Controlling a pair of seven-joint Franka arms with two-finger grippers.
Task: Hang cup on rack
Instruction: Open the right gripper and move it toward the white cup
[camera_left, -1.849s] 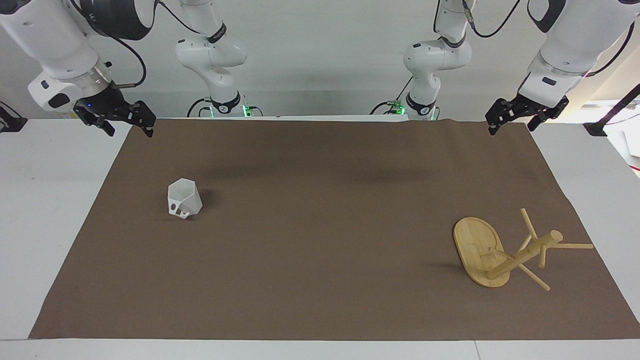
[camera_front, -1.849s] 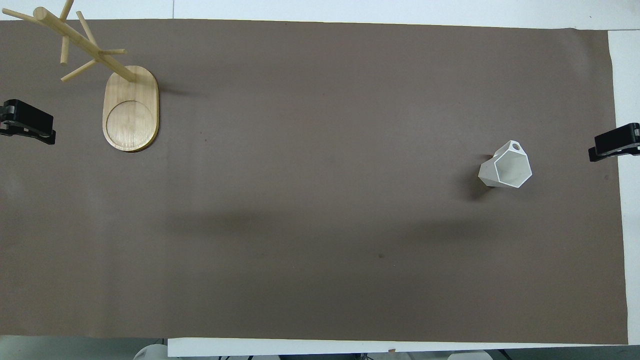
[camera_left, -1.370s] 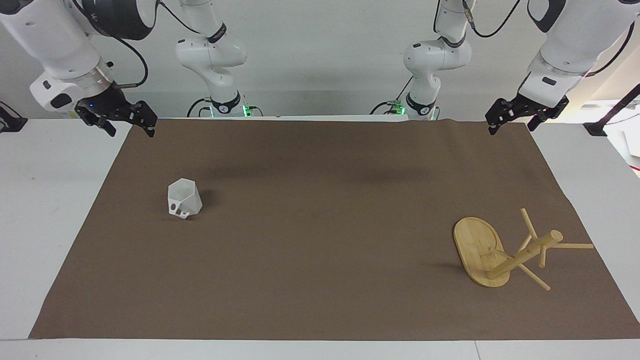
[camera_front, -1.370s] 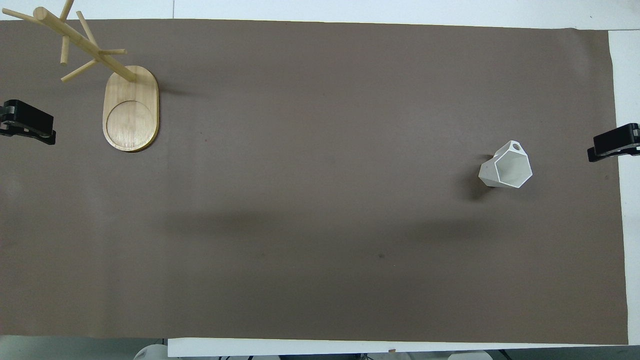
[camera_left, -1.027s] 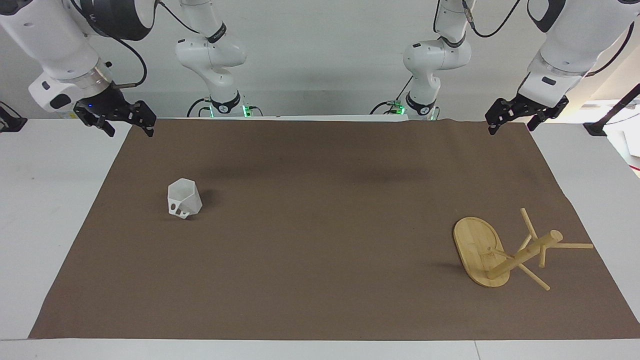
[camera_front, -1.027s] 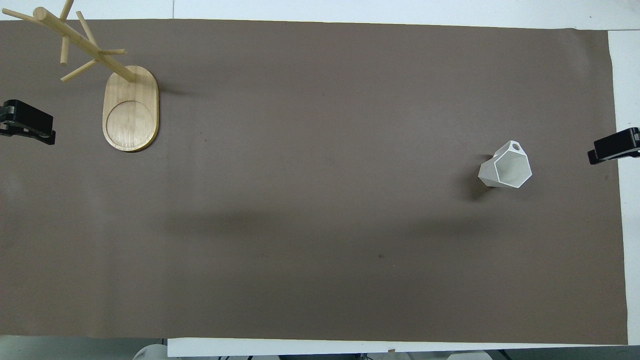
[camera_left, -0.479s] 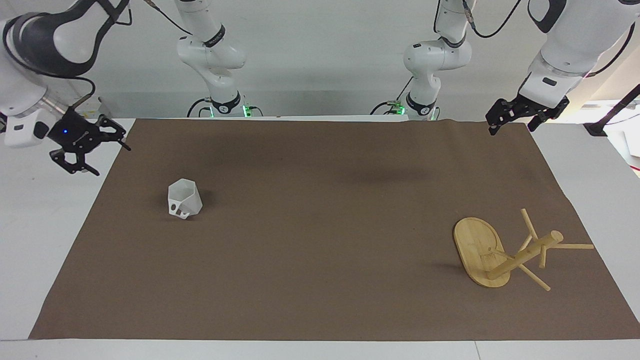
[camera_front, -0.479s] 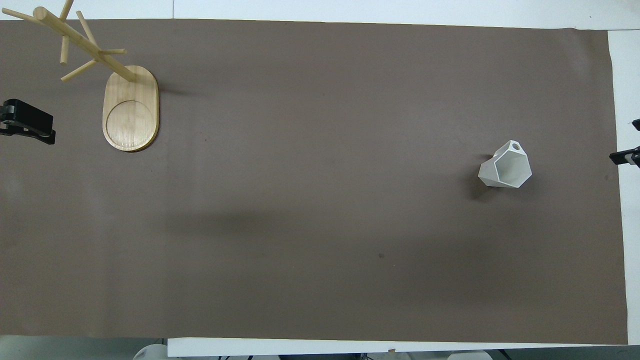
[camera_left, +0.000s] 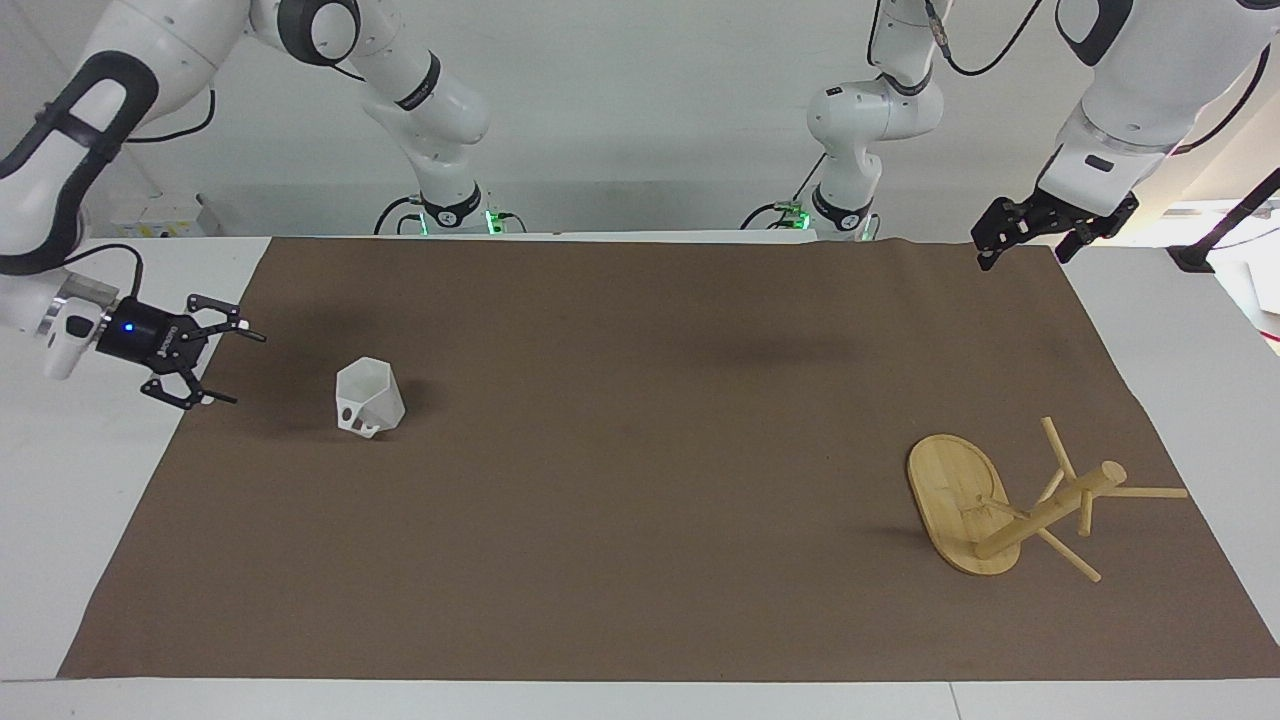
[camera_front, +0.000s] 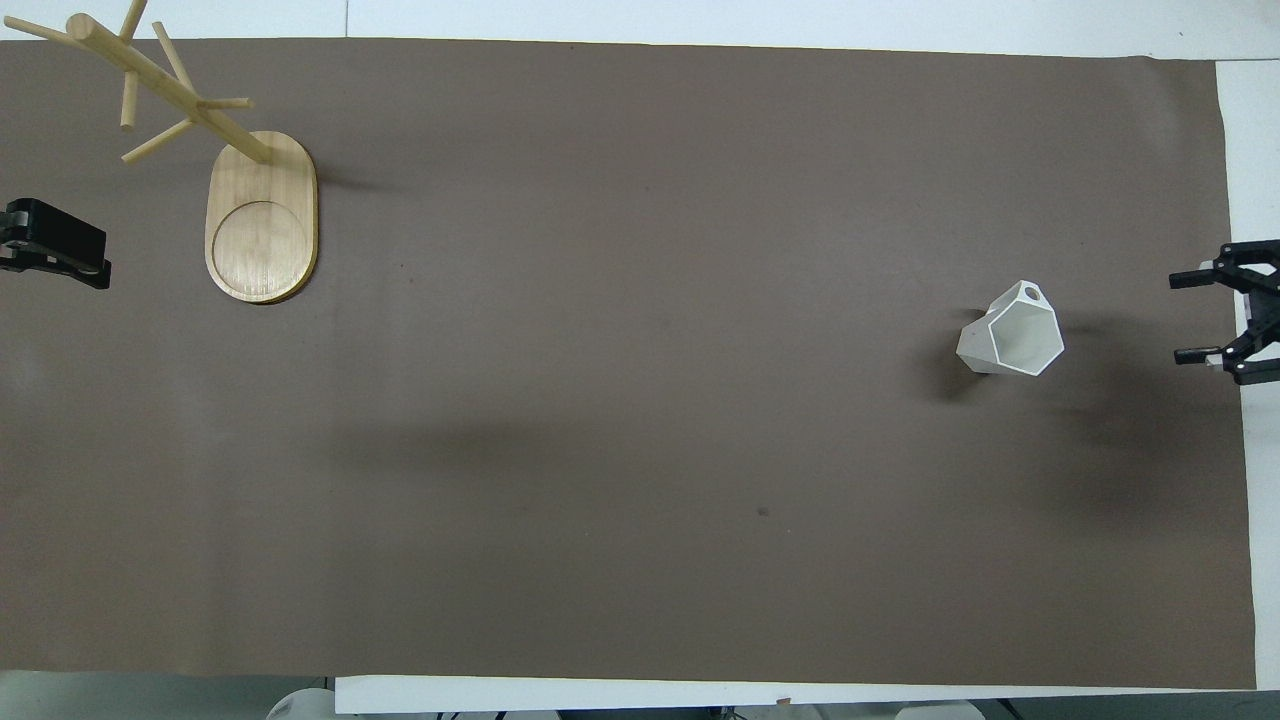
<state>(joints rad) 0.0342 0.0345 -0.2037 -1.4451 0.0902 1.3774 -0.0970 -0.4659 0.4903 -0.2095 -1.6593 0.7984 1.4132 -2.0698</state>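
The white faceted cup (camera_left: 369, 397) (camera_front: 1012, 332) stands rim up on the brown mat toward the right arm's end, its handle on the side farther from the robots. My right gripper (camera_left: 246, 368) (camera_front: 1176, 319) hangs low over the mat's edge beside the cup, turned sideways with its open fingers pointing at the cup and a clear gap between them and it. The bamboo rack (camera_left: 958, 492) (camera_front: 262, 222) stands upright at the left arm's end with bare pegs. My left gripper (camera_left: 1022, 256) (camera_front: 70, 262) waits open and empty high over the mat's left-arm end.
A brown mat (camera_left: 640, 470) covers most of the white table (camera_left: 80, 480). Nothing but the cup and the rack lies on it, and a wide stretch of mat separates the two.
My right arm has swung down from high over the mat's right-arm edge to a low sideways pose beside the cup, fingers still open. Cup, rack and left arm have not moved.
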